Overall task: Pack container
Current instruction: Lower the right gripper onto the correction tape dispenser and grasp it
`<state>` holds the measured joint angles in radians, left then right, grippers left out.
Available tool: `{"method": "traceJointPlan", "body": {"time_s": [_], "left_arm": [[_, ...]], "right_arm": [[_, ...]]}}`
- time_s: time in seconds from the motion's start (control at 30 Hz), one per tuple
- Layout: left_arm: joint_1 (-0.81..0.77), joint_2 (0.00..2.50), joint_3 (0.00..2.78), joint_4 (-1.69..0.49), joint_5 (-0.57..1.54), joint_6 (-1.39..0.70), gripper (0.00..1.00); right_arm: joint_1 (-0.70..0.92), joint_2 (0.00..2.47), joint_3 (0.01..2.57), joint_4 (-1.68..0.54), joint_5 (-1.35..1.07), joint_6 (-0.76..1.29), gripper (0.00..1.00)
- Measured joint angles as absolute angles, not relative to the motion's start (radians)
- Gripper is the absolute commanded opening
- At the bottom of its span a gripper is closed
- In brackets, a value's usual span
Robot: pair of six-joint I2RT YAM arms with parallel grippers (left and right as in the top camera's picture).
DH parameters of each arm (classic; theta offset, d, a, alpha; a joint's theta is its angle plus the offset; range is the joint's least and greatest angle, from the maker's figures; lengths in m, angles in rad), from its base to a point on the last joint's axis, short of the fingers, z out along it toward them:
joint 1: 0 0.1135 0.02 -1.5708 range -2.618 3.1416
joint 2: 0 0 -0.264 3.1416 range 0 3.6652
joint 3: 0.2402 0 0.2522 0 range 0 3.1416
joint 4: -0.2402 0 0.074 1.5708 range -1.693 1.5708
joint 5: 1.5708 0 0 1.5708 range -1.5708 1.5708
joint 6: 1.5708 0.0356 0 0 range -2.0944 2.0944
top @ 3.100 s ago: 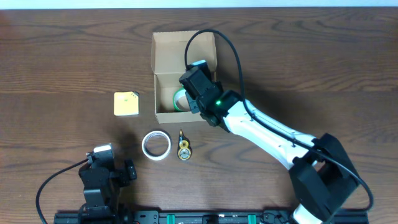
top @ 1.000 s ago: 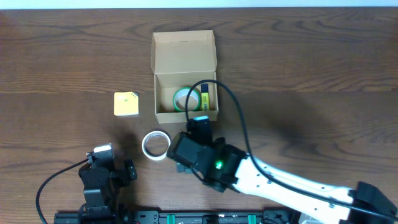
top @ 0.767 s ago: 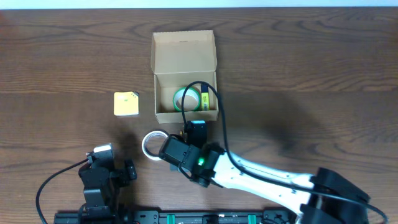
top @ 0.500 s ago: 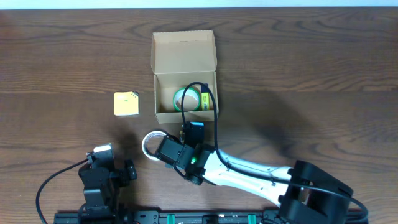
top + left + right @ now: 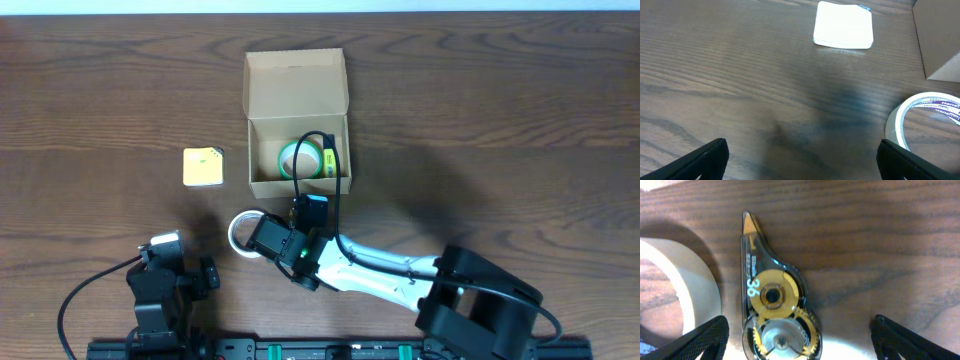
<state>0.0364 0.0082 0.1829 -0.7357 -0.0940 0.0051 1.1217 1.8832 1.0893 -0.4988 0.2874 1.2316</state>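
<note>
Two fingertips of the right pincer (image 5: 799, 339) stand wide apart, holding nothing and straddling the correction tape dispenser (image 5: 772, 315). A tape roll (image 5: 680, 295) lies just beside one tip, so closing could probably snag it too. The container (image 5: 297, 90) sits open just beyond the pincer, on a dark wood-grain table (image 5: 500, 120) with room to spare.

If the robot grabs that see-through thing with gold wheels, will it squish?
Probably not: the tape dispenser looks like hard clear plastic. Likely light: mostly hollow around gears. Lying flat, it shouldn't roll, though its smooth shell might slip.
</note>
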Motion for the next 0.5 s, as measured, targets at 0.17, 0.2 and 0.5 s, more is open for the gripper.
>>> {"method": "traceJointPlan", "body": {"time_s": [0.17,0.2,0.5], "left_arm": [[0.036,0.008,0.183,-0.736,-0.094,0.005,0.95],[0.036,0.008,0.183,-0.736,-0.094,0.005,0.95],[0.036,0.008,0.183,-0.736,-0.094,0.005,0.95]], "right_arm": [[1.115,1.886,1.089,-0.487,0.288,1.236,0.78],[1.115,1.886,1.089,-0.487,0.288,1.235,0.78],[1.115,1.907,1.109,-0.505,0.281,1.172,0.77]]}}
